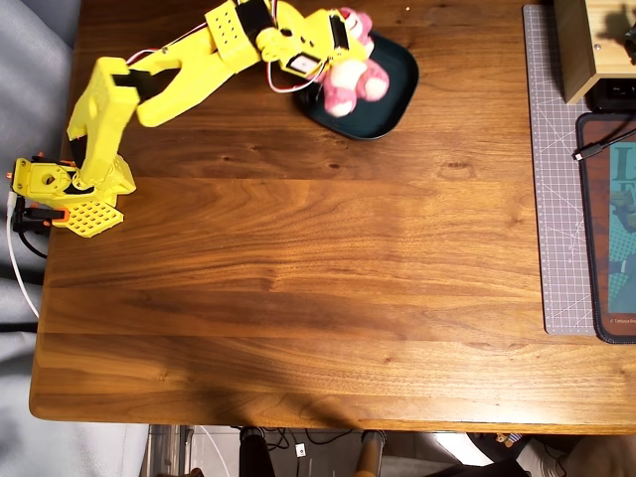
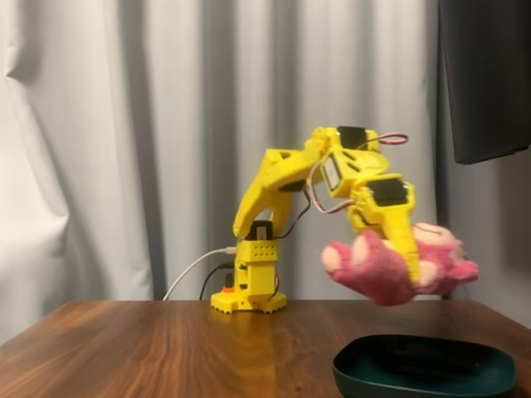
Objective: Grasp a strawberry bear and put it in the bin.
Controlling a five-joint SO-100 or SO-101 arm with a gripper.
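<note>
The pink strawberry bear (image 1: pixel 350 81) hangs in the air, with my yellow gripper (image 1: pixel 343 60) shut around its body. In the fixed view the bear (image 2: pixel 390 269) lies sideways, a hand's height above the dark teal bin (image 2: pixel 425 366), and my gripper (image 2: pixel 408 267) clamps it from above. From overhead the bear covers the upper left part of the bin (image 1: pixel 388 94) at the table's far edge. The fingertips are buried in the plush.
My yellow arm base (image 1: pixel 70 189) stands at the table's left edge. A grey cutting mat (image 1: pixel 556 199) runs along the right side, with a wooden box (image 1: pixel 586 45) at the back right and a tablet (image 1: pixel 611 229) beside it.
</note>
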